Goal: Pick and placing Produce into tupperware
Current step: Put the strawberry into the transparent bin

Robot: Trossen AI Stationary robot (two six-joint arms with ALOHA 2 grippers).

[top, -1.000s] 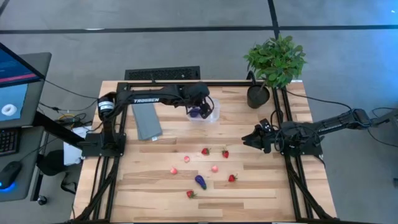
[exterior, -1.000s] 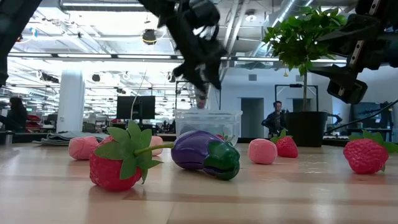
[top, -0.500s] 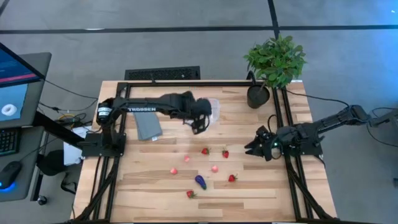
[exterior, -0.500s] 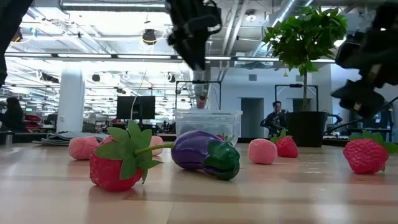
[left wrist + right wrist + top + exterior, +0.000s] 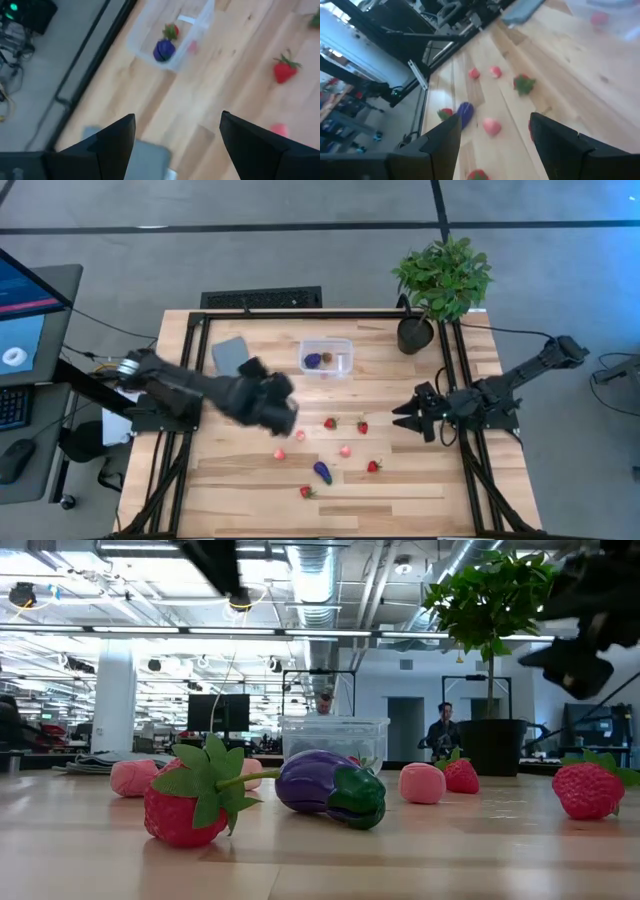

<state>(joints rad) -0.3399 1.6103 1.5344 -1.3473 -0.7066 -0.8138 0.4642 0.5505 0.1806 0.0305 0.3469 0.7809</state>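
The clear tupperware [image 5: 327, 358] stands at the table's far middle. It holds a purple piece [image 5: 164, 49] and a strawberry [image 5: 171, 31]. More produce lies loose on the near middle of the table: strawberries [image 5: 330, 422] [image 5: 373, 466], pink pieces [image 5: 345, 450] [image 5: 279, 454] and a purple eggplant [image 5: 322, 471]. My left gripper [image 5: 282, 410] hangs open and empty above the table, to the near left of the tub [image 5: 177, 116]. My right gripper [image 5: 398, 412] is open and empty at the right, its fingers pointing at the loose produce [image 5: 495, 119].
A flat grey cloth [image 5: 230, 355] lies left of the tub. A potted plant [image 5: 440, 280] stands at the far right corner. Black frame rails run along the table's left and right sides. Bare wood lies between the tub and the loose produce.
My left gripper has swung from above the tub toward the table's near and left, rising a little and turning as it went; its fingers stay open. The purple piece stays in the tub. My right gripper has shifted slightly and rolled.
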